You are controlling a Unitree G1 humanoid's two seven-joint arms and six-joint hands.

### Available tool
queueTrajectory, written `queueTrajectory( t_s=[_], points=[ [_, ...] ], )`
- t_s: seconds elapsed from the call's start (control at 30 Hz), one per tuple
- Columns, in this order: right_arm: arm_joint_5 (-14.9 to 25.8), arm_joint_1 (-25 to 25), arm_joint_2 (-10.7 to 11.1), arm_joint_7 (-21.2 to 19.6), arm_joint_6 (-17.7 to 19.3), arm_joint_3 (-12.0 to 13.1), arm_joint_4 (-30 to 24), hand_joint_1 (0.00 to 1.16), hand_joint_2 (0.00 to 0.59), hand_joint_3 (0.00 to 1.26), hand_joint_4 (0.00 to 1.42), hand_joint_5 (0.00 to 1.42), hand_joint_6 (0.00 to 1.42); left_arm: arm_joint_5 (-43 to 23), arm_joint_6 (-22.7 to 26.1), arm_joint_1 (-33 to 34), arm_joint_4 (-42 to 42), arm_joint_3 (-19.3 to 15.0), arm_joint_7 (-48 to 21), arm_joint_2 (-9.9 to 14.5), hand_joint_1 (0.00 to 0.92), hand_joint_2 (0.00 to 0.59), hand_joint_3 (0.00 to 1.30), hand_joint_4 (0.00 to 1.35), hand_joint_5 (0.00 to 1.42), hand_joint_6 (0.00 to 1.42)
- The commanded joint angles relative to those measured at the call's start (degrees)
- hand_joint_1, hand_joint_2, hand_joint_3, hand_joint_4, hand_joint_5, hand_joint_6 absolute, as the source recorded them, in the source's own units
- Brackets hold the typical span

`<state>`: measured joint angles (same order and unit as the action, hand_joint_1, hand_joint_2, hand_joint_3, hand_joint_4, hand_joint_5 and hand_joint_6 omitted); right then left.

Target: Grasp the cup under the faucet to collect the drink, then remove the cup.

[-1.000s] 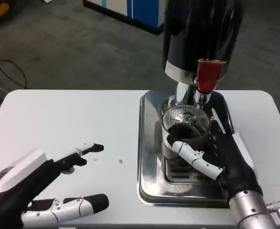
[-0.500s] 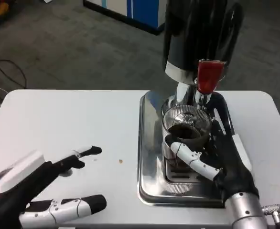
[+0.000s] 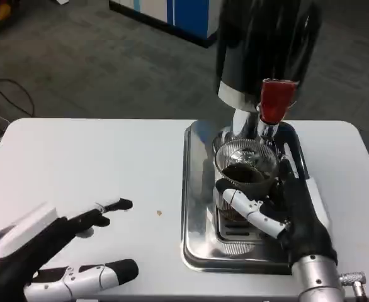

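From the head view, the right robot hand point(image 3: 285, 211) reaches up from the near right edge of the picture, its silver forearm at the bottom and its dark palm turned toward the cup point(image 3: 244, 179). Its white and black fingers point(image 3: 250, 206) wrap across the near side of the cup, closing around it. The cup is clear and ribbed, with dark drink inside, and it stands upright on the metal tray point(image 3: 197, 207), right below the faucet point(image 3: 274, 104) with its red handle. The faucet belongs to a tall black dispenser point(image 3: 263, 44) at the far side of the tray, which sits on the right half of the white table point(image 3: 96, 163).

The left robot hand point(image 3: 52, 251) hovers well above the near left part of the table, well apart from the tray. It holds nothing, its fingers stretched out and spread wide, pointing right toward the tray. A small brown crumb point(image 3: 158, 212) lies on the table between this hand and the tray.
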<state>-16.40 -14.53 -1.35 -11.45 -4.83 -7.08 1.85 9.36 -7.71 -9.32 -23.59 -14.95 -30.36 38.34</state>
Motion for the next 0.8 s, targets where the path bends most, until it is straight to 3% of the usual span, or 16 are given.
queueTrajectory(
  t_s=[0.03, 0.2, 0.6, 0.8],
  points=[
    [-0.82, 1.02, -0.51, -1.17, -0.40, -0.23, 1.00, 0.71, 0.200, 0.11, 0.24, 0.37, 0.23, -0.41, 0.66, -0.75, -0.92, -0.23, -0.64, 0.95, 0.102, 0.094, 0.16, 0.10, 0.18, 0.24],
    [-1.34, 1.19, -0.67, -2.38, -0.02, -0.14, 1.04, 0.72, 0.200, 0.16, 0.30, 0.41, 0.26, -0.27, 0.92, -0.83, -1.37, 0.09, -0.70, 0.95, 0.100, 0.093, 0.16, 0.10, 0.18, 0.24],
    [-3.07, 2.81, -1.09, -6.80, 3.14, -0.16, 0.71, 0.76, 0.211, 0.40, 0.59, 0.67, 0.49, -0.14, 1.09, -0.56, -2.00, 0.00, -0.62, 1.06, 0.085, 0.091, 0.16, 0.10, 0.18, 0.24],
    [-3.02, 3.79, -1.38, -9.25, 5.84, 0.80, -0.02, 0.77, 0.212, 0.58, 0.80, 0.92, 0.82, -0.05, 1.42, 0.34, -2.24, 0.46, -0.57, 1.03, 0.067, 0.083, 0.16, 0.10, 0.19, 0.24]
  ],
)
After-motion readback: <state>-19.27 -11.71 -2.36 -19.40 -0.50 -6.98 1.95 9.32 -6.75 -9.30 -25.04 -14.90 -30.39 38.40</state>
